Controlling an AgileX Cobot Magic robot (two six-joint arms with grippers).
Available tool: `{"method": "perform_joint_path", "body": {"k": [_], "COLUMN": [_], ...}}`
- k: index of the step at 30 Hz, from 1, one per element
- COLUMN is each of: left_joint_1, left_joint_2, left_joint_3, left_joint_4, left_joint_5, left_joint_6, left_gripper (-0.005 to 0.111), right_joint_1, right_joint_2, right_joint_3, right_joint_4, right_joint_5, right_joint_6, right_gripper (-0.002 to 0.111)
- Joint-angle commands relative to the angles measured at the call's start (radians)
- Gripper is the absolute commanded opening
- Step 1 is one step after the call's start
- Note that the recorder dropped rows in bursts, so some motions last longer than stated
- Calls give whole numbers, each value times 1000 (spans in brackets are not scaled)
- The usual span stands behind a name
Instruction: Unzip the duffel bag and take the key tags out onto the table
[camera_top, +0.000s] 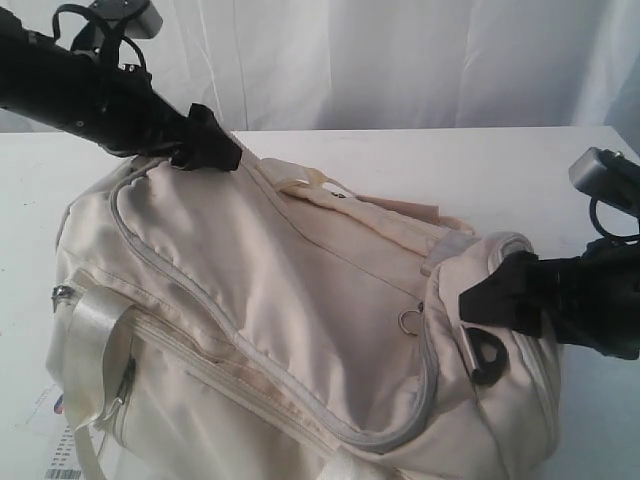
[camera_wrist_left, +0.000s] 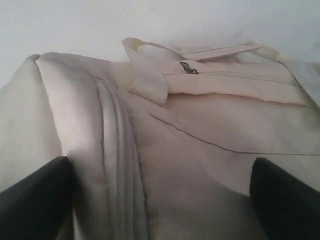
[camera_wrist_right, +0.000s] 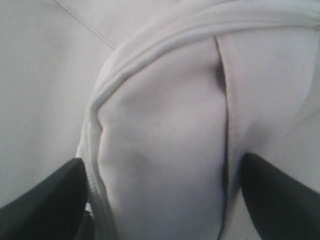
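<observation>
Hovering at either end of the duffel bag (camera_top: 300, 300), which lies zipped on the table (camera_top: 520, 165), my left pincer (camera_top: 222, 152) and right pincer (camera_top: 478, 300) both stand wide apart, holding nothing. Closing now, I judge, could pinch loose cloth rather than the small pull ring (camera_top: 410, 320), dragging the whole bag. The key tags are hidden, presumably inside; the bag's near edge is cut off in the exterior view.
</observation>
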Motion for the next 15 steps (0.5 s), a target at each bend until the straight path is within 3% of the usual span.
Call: {"method": "perform_joint_path", "body": {"k": [1, 12, 15], "left_joint_1": [-4, -3, -3], "left_joint_2": [28, 34, 29], "left_joint_3": [-5, -5, -5], "left_joint_4": [-21, -19, 32], "left_joint_5": [4, -23, -15], "left_joint_6": [12, 10, 10], "left_gripper": [79, 6, 0], "right_joint_1": [4, 4, 4], "right_joint_2": [3, 3, 3], "right_joint_3": [-3, -3, -3], "right_joint_4": [11, 11, 11], "right_joint_5": [1, -9, -24], "right_joint_6": [-13, -13, -13], "right_gripper": [66, 27, 12]}}
